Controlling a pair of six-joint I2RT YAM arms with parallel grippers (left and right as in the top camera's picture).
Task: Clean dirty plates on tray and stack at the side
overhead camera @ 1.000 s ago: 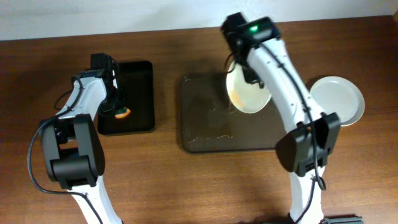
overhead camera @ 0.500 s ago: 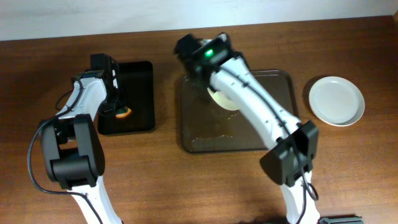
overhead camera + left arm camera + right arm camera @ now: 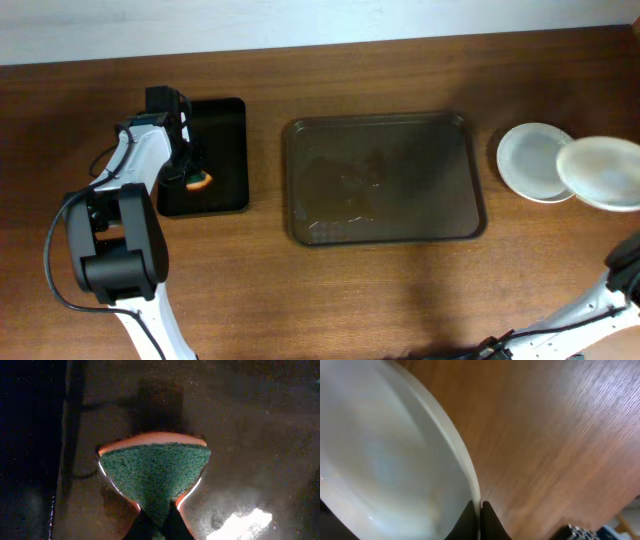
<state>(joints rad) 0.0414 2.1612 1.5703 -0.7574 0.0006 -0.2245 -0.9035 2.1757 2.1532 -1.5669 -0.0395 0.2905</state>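
Note:
The dark brown tray (image 3: 300,215) lies mid-table with no plate on it. One white plate (image 3: 530,160) lies on the table to its right. My right gripper (image 3: 480,510) is shut on the rim of a second white plate (image 3: 385,455). In the overhead view that plate (image 3: 605,172) hangs at the right edge, overlapping the lying plate; the gripper itself is out of that view. A third plate is not in view. My left gripper (image 3: 159,521) is shut on a green and orange sponge (image 3: 155,472), over the small black tray (image 3: 225,125).
The left arm (image 3: 135,160) reaches from the front left up to the black tray. Part of the right arm (image 3: 625,270) shows at the lower right corner. Brown tabletop (image 3: 560,435) lies under the held plate.
My right arm has swung from over the brown tray far to the right, carrying the plate off the tray to above the plate on the table. The left arm has not moved.

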